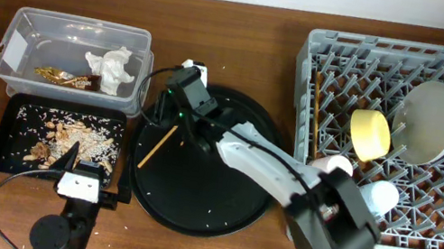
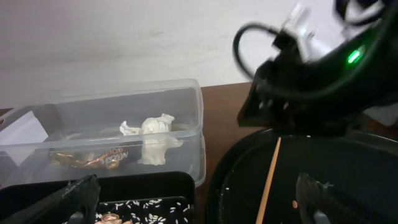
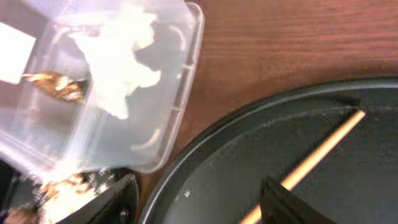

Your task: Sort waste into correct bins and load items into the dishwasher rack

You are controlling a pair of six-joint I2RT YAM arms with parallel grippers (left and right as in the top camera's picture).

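Hovering over the far left part of the large round black tray (image 1: 223, 221), the right gripper (image 3: 199, 204) is holding its jaws partly open and gripping nothing. One wooden chopstick (image 1: 157, 147) is lying slantwise on that tray, and in the right wrist view it is running down just beside the right-hand finger; I cannot tell whether they are touching.

At the near left, the left gripper (image 2: 196, 208) is also standing open and empty. It is sitting at the near edge of the shallow black tray (image 1: 1, 154) and facing the far side of the table.

Food scraps (image 1: 63, 144) and pale crumbs are lying scattered inside that shallow tray. Just beyond it, the clear tub (image 1: 32, 32) is holding the crumpled white tissue (image 1: 113, 69) and, to its left, the gold-brown wrapper (image 1: 61, 76).

On the right, the dishwasher rack (image 1: 318, 45) is carrying the grey-green plate (image 1: 432, 120), which is leaning on edge among the pegs. The yellow bowl (image 1: 369, 135) is tilting just to the plate's left. A second chopstick (image 1: 316, 114) is lying along the rack's left side. A light blue cup (image 1: 381, 197) is sitting near the rack's near edge, partly hidden by the right arm (image 1: 286, 177), which is stretching from the near right across the round tray.
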